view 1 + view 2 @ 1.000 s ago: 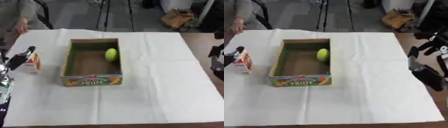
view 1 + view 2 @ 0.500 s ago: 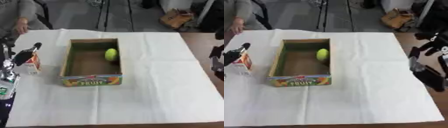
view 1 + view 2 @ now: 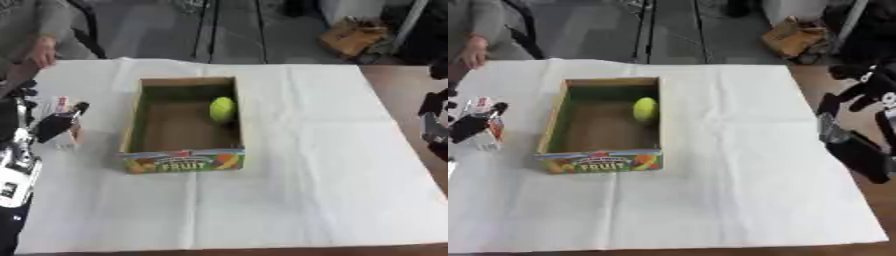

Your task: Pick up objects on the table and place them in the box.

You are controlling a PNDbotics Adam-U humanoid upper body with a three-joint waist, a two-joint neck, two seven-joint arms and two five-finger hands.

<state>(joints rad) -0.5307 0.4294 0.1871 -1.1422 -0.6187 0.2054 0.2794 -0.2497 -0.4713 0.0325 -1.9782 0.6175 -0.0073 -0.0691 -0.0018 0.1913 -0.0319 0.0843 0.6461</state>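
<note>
At the far left of the table, a small white carton with red print (image 3: pixel 63 131) is held by the left hand (image 3: pixel 54 125), whose dark fingers are curled around its upper part. It cannot be told whether the carton rests on the white cloth (image 3: pixel 289 170) or is already lifted a little from it. The step in hand is judged to be the picking up of this carton and its transfer to the box.

To do this well, the carton should be kept upright while it is raised, and it should be raised high enough to pass over the left wall of the cardboard box (image 3: pixel 135 130), which stands just to the right of it. If the carton is carried too low, the wall may be struck and the box pushed across the cloth. The carton is best released over the bare brown floor at the near left of the box, because a yellow-green ball (image 3: pixel 222 109) lies already inside, against the right wall towards the far end.

The left forearm is seen coming up from the lower left corner, with the hand turned towards the box. At the far right, the right hand (image 3: pixel 852 92) hangs idle beyond the edge of the cloth, well apart from the box; its dark fingers seem relaxed and spread, and nothing is held in them
</note>
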